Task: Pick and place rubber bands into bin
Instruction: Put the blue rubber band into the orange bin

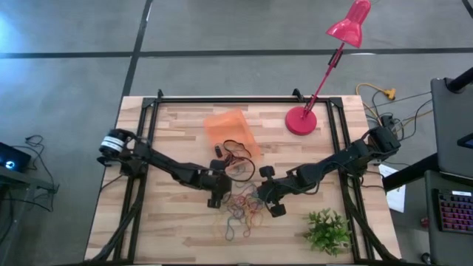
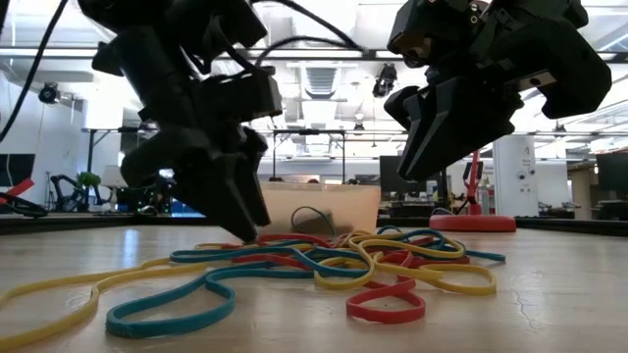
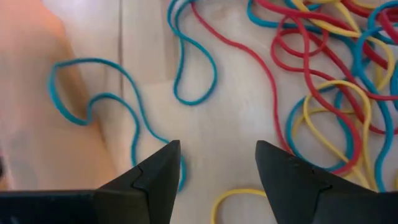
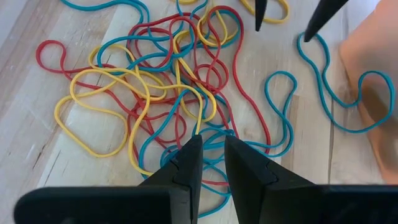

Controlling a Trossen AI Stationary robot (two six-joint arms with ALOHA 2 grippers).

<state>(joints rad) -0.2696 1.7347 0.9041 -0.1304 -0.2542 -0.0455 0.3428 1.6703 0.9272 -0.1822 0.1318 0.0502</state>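
The rubber bands (image 1: 241, 210) lie in a loose tangle of red, yellow and blue loops on the wooden table, spread wide in the low view (image 2: 324, 265). The orange bin (image 1: 229, 127) stands farther back, holding dark items. My left gripper (image 1: 214, 198) is open, with its tips down at table level (image 2: 250, 233) at the pile's left edge, over bare wood (image 3: 217, 158). A long blue band (image 3: 124, 106) runs from the bin's side (image 3: 31, 124) to one left finger. My right gripper (image 1: 275, 209) hangs above the pile (image 4: 211, 146), its fingers a narrow gap apart and holding nothing. My left gripper has one fingertip (image 3: 169, 163) standing right at the long blue band's end (image 3: 180, 182), coming slanting down from the table's left side. I cannot tell whether it touches the band. The band lies slack, its far end leaning up against the bin's side.
A red lamp base (image 1: 301, 120) stands right of the bin, its pink shade (image 1: 350, 24) leaning beyond the far edge. A small green plant (image 1: 327, 230) sits near the right front corner. A black frame rail (image 1: 222, 100) runs along the far edge. Bare wood lies in front of the pile.
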